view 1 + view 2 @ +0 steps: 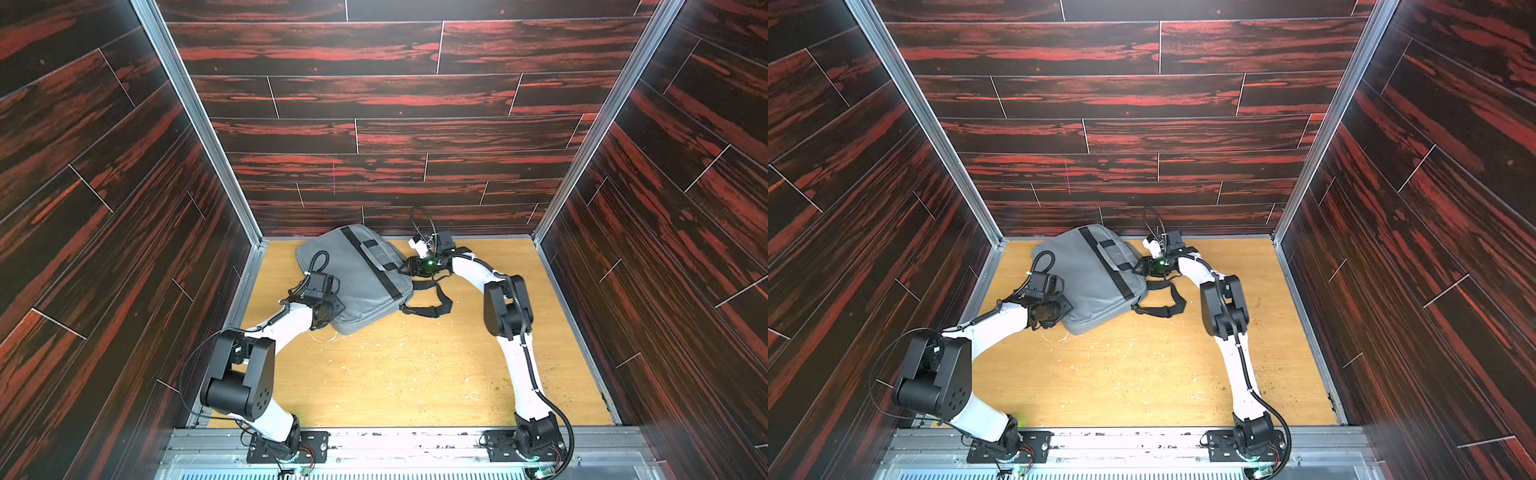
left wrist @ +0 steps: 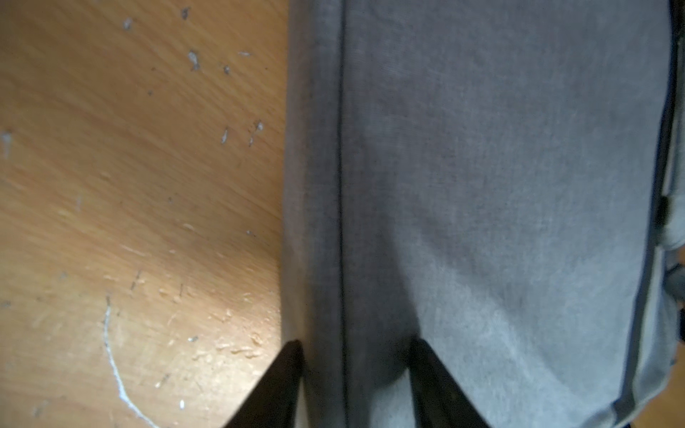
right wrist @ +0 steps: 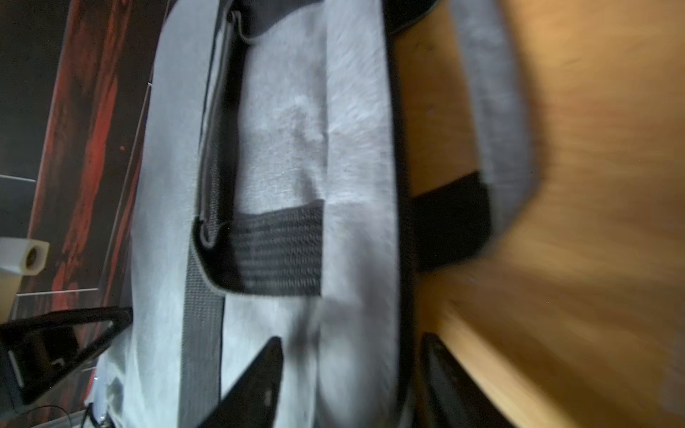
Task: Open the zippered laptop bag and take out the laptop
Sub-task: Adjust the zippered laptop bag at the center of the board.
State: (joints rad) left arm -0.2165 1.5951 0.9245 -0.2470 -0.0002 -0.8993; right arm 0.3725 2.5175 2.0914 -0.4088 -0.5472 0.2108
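The zippered laptop bag point(image 1: 361, 270) point(image 1: 1096, 270) lies slantwise at the back of the wooden table, closed, with its black webbing stripe point(image 1: 376, 268) and grey handles point(image 1: 380, 249) facing up. Its far corner reaches the back wall. My left gripper point(image 1: 332, 309) point(image 2: 356, 352) is closing over the bag's near left edge point(image 2: 315, 222), one finger to the table side and one over the top. My right gripper point(image 1: 405, 266) point(image 3: 352, 341) is closing across the handle-side edge, astride the dark zipper line point(image 3: 398, 148). The laptop is hidden.
The black shoulder strap point(image 1: 432, 303) lies looped on the table point(image 1: 415, 365) to the right of the bag. Dark red plank walls point(image 1: 374, 137) close in the back and both sides. The tabletop is scratched and speckled.
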